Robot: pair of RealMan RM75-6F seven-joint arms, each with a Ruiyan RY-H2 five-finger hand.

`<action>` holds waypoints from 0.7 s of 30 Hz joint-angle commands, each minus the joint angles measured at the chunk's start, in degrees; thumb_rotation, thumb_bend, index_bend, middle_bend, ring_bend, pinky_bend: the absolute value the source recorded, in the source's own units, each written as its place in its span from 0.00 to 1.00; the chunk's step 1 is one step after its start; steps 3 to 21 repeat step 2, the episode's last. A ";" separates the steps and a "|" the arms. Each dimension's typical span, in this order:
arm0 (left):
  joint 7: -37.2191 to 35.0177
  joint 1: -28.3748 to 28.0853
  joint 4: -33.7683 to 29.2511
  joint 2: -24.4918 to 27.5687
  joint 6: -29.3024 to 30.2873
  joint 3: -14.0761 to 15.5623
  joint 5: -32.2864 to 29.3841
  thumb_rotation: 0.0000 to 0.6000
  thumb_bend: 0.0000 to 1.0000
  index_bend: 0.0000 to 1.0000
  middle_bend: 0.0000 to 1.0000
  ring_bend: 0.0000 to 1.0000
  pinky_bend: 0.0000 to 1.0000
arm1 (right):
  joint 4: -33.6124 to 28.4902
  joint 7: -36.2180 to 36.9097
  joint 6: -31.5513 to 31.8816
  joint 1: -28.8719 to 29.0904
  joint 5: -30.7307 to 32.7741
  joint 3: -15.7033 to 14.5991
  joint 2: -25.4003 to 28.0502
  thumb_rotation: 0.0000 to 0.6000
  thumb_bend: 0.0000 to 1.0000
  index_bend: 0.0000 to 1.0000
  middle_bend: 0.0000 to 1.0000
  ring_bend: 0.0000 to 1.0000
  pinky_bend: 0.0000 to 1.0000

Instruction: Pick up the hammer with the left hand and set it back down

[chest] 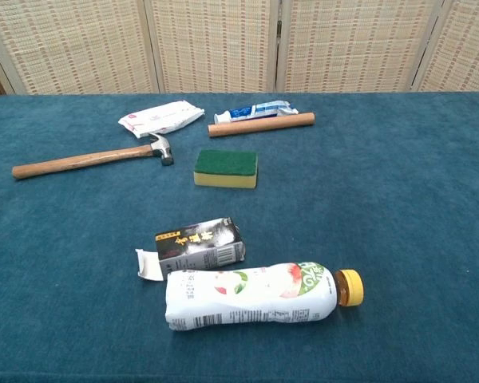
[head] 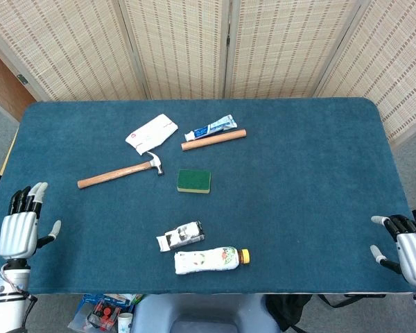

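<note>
The hammer (head: 121,172) (chest: 88,159) lies flat on the blue table, wooden handle pointing left, steel head at its right end. Nothing touches it. My left hand (head: 19,230) hangs at the table's front left edge, well away from the handle, fingers straight and apart, holding nothing. My right hand (head: 409,244) sits at the front right edge, fingers spread and empty. Neither hand shows in the chest view.
A white packet (head: 151,132), a toothpaste tube (head: 211,127) and a wooden rod (head: 213,139) lie behind the hammer. A green sponge (head: 194,181) sits to its right. A small dark box (head: 181,236) and a lying drink bottle (head: 210,260) are near the front.
</note>
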 commanded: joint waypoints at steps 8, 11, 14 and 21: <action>1.48 2.33 -1.54 0.37 1.82 1.69 2.09 1.00 0.31 0.00 0.00 0.01 0.01 | -0.23 -0.29 -0.57 0.49 -0.07 0.10 -0.07 1.00 0.25 0.29 0.33 0.22 0.26; 1.48 2.33 -1.54 0.37 1.82 1.69 2.09 1.00 0.31 0.00 0.00 0.01 0.01 | -0.23 -0.29 -0.57 0.49 -0.07 0.10 -0.07 1.00 0.25 0.29 0.33 0.22 0.26; 1.48 2.33 -1.54 0.37 1.82 1.69 2.09 1.00 0.31 0.00 0.00 0.01 0.01 | -0.23 -0.29 -0.57 0.49 -0.07 0.10 -0.07 1.00 0.25 0.29 0.33 0.22 0.26; 1.48 2.33 -1.54 0.37 1.82 1.69 2.09 1.00 0.31 0.00 0.00 0.01 0.01 | -0.23 -0.29 -0.57 0.49 -0.07 0.10 -0.07 1.00 0.25 0.29 0.33 0.22 0.26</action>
